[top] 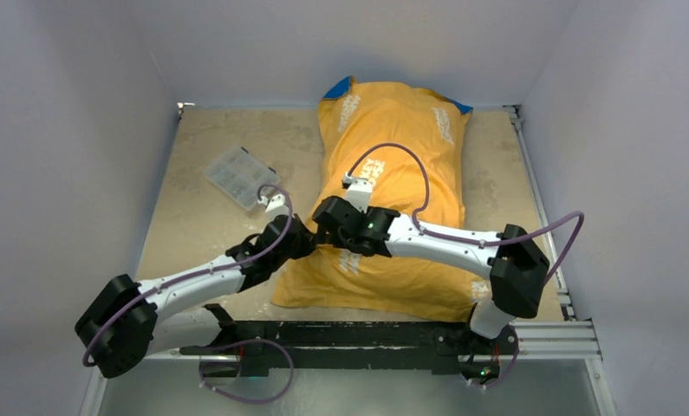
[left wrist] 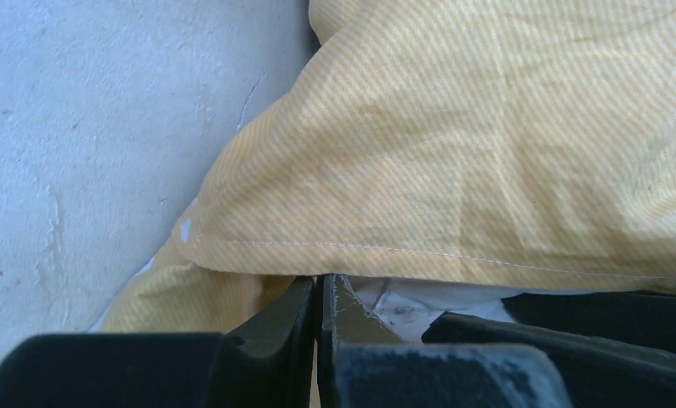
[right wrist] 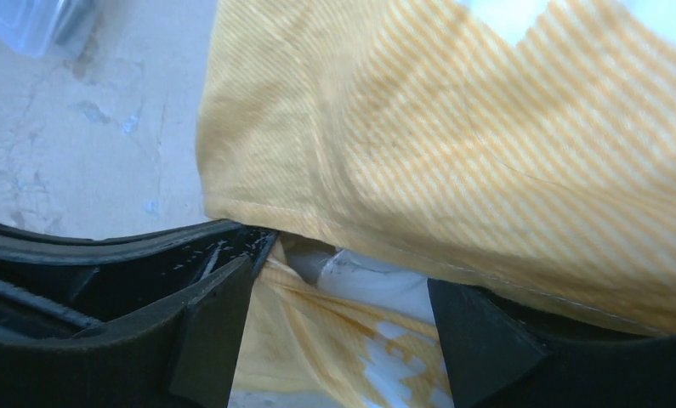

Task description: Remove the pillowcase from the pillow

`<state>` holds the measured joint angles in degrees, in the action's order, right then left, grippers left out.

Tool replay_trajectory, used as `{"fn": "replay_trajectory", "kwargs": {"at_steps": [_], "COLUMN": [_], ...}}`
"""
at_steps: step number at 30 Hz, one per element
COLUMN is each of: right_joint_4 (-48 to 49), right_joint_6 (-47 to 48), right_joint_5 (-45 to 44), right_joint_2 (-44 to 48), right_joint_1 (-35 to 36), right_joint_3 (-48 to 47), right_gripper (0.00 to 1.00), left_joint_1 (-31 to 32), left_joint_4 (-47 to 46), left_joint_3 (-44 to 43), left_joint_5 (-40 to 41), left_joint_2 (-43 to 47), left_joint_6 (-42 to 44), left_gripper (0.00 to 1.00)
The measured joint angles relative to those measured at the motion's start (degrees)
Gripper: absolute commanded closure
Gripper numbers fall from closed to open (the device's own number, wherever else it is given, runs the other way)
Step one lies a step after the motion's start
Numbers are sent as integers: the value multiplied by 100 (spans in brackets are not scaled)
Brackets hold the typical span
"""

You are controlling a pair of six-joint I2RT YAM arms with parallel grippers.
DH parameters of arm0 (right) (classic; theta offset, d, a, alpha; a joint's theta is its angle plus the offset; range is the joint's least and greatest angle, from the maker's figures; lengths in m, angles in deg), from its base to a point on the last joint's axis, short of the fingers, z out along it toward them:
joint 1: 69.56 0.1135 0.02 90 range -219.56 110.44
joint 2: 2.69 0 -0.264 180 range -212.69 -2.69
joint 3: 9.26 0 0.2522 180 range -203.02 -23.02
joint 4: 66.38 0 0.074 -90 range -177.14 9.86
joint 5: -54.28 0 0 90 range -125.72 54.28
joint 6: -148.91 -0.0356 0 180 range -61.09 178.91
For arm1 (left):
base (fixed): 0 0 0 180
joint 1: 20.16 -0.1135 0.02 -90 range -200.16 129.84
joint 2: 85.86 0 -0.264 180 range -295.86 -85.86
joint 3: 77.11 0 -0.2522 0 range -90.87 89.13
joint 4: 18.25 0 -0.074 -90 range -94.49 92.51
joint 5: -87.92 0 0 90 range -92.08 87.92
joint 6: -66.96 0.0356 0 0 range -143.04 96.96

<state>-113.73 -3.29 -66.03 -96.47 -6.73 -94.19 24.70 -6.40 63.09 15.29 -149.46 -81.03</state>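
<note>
Pillow mostly hidden inside pillowcase; sliver shows.

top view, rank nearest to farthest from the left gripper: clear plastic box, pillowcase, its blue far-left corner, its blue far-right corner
1. pillowcase: its left edge meets the left gripper.
2. clear plastic box: on the table, farther out to the left.
3. blue far-left corner: at the back.
4. blue far-right corner: back right, farthest.
</note>
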Motion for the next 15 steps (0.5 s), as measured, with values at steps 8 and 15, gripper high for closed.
{"fn": "replay_trajectory", "kwargs": {"at_steps": [8,15], "right_joint_4": [-101,55], "right_joint_6": [616,791], "right_joint_5": [142,402], "right_joint_2": [4,249], "right_joint_1": [-195,-369], "right_joint_3": [-166,162], "right_gripper": [19,20], "left_joint_1": [-85,-87], "left_joint_4": [-35,-192], "left_joint_3": [-337,-330], "left_joint_5": [-168,-389], "left_joint_2": [-461,-463], "left_joint_6": [352,382], "left_gripper": [100,100]}}
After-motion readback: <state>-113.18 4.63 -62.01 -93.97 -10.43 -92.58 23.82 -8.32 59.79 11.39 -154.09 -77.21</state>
